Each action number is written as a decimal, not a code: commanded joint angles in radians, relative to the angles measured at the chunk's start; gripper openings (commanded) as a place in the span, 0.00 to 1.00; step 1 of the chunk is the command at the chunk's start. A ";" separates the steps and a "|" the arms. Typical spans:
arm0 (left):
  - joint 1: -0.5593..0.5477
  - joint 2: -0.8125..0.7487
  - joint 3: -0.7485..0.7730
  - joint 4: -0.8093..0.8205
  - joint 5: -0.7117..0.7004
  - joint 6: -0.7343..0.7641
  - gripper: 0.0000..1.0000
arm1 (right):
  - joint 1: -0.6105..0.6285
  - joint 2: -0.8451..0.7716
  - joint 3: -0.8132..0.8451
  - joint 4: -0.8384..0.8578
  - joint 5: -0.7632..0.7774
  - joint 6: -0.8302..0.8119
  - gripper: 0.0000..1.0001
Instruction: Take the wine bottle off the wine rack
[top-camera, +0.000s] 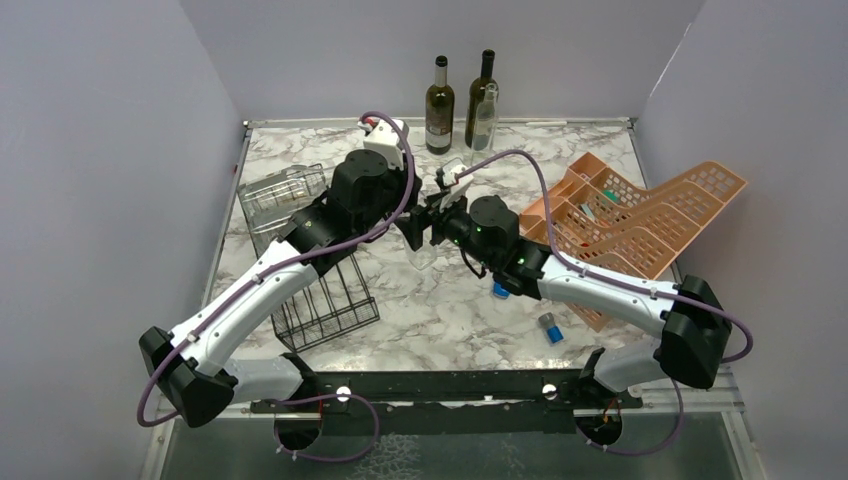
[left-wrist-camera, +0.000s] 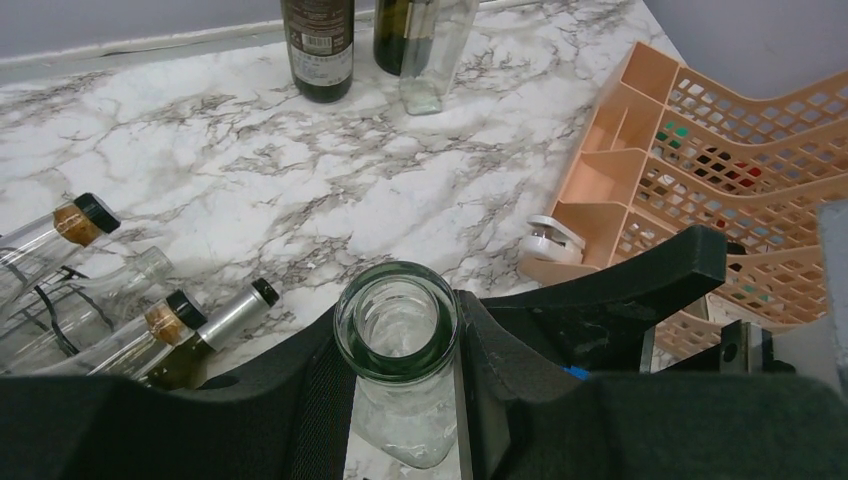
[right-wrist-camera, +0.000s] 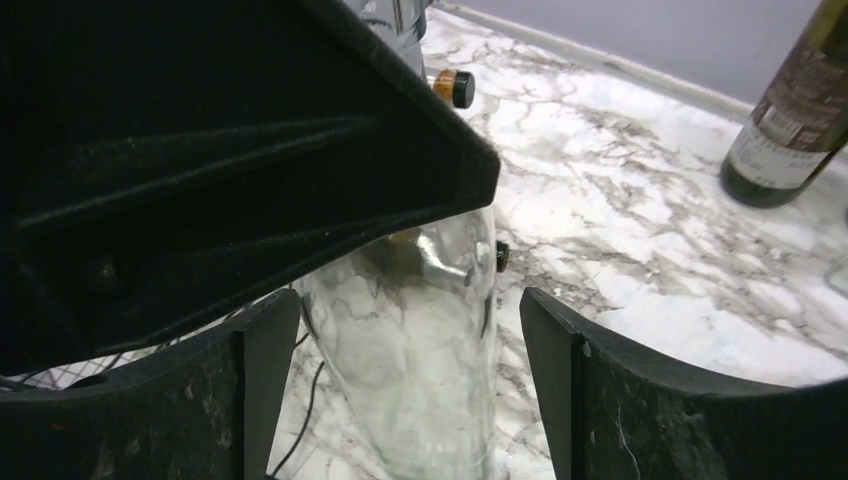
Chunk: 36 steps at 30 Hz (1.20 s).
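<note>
A clear glass wine bottle (left-wrist-camera: 397, 320) stands upright over the marble table, its open green-tinted mouth facing the left wrist camera. My left gripper (left-wrist-camera: 400, 375) is shut on its neck, just under the rim. The bottle's clear body (right-wrist-camera: 410, 360) sits between the fingers of my right gripper (right-wrist-camera: 410, 390), which is open around it; a gap shows at the right finger (right-wrist-camera: 575, 400). In the top view both grippers meet at mid-table, left gripper (top-camera: 408, 228) and right gripper (top-camera: 437, 225), and hide the bottle. The black wire wine rack (top-camera: 325, 305) lies to their left.
Other bottles (left-wrist-camera: 170, 335) with corks and caps lie in the rack at the left. Two dark bottles (top-camera: 440, 95) and a clear one (top-camera: 484, 115) stand at the back wall. An orange-pink mesh organizer (top-camera: 640, 215) lies at the right. Blue caps (top-camera: 550, 330) sit near the right arm.
</note>
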 joint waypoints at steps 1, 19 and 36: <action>-0.010 -0.056 0.004 0.082 -0.004 -0.026 0.09 | 0.004 0.008 0.019 0.095 0.102 -0.081 0.83; -0.010 -0.055 0.020 0.082 0.008 -0.013 0.09 | 0.008 0.137 0.097 0.154 0.103 -0.172 0.91; -0.010 -0.057 0.012 0.083 -0.007 0.017 0.09 | 0.007 0.083 -0.045 0.329 -0.050 -0.210 0.91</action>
